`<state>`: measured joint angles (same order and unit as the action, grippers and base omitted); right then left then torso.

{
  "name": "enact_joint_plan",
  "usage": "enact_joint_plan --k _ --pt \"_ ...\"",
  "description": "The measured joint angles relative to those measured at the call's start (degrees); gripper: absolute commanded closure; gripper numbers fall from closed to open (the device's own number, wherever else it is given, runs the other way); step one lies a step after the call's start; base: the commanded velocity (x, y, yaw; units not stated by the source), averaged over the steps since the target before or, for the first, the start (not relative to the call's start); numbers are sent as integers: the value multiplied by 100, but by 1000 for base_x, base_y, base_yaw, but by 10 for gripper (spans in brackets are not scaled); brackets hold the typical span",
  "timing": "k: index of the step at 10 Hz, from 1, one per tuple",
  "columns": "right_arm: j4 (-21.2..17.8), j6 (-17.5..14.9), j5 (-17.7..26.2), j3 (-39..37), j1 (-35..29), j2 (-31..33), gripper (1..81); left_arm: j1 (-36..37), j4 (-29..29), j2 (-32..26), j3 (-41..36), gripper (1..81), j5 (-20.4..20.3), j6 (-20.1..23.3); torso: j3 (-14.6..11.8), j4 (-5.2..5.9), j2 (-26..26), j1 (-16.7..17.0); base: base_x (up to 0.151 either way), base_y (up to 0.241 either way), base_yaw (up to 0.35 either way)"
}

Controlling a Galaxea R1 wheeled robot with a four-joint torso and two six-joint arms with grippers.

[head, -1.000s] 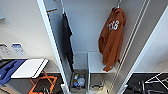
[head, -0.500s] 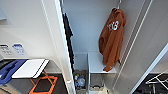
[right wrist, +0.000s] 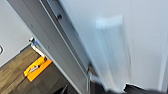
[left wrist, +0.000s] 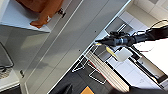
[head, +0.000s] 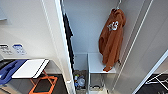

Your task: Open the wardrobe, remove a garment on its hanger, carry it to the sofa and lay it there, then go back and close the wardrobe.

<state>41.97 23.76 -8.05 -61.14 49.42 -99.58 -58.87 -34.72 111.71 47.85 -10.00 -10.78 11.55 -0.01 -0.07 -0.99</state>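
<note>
Inside the open wardrobe (head: pixel 87 27), a white shelf (head: pixel 96 62) is seen low down, and the bottom of the hanging orange garment (head: pixel 111 40) is rested on its front edge; the same shelf (left wrist: pixel 15 17) and garment end (left wrist: pixel 41 21) are shown in the left wrist view. Below, a compartment is filled with small mixed items (head: pixel 79 81), too blurred to be told apart. A dark floor (head: pixel 60 87) is seen outside, on which an orange frame (head: pixel 43 85) is stood.

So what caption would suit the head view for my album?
Open wardrobe with an orange hoodie hanging inside, its hem resting on a white shelf.
</note>
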Motion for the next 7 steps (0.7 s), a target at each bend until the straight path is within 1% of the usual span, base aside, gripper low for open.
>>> enact_joint_plan --k 1,2,3,4,5,6,7 --pt "15 66 323 -258 667 -111 10 5 0 50 239 10 -74 -2 0 -2 -4 11 0 0 0" --pt "-20 151 66 -653 603 -63 10 -9 2 132 418 10 -171 -2 -2 -2 -11 24 0 0 0" --pt "-60 232 -218 -967 551 0 10 -33 22 247 669 10 -179 -2 -5 -2 -15 30 0 0 0" --pt "-57 339 -315 -1408 768 -13 10 -23 66 389 903 10 -213 -5 -5 -2 -15 30 0 0 0" --pt "-57 427 -419 -1662 929 -44 10 -33 145 510 1124 10 -210 -2 -5 -2 -15 33 0 0 0" --pt "-60 505 -575 -1874 1104 -157 10 -39 226 629 1381 10 -227 -5 -5 -2 -17 37 0 0 0" --pt "-57 590 -619 -2024 1237 -450 10 -80 316 798 1716 10 -238 -2 -5 -2 -19 40 0 0 0"
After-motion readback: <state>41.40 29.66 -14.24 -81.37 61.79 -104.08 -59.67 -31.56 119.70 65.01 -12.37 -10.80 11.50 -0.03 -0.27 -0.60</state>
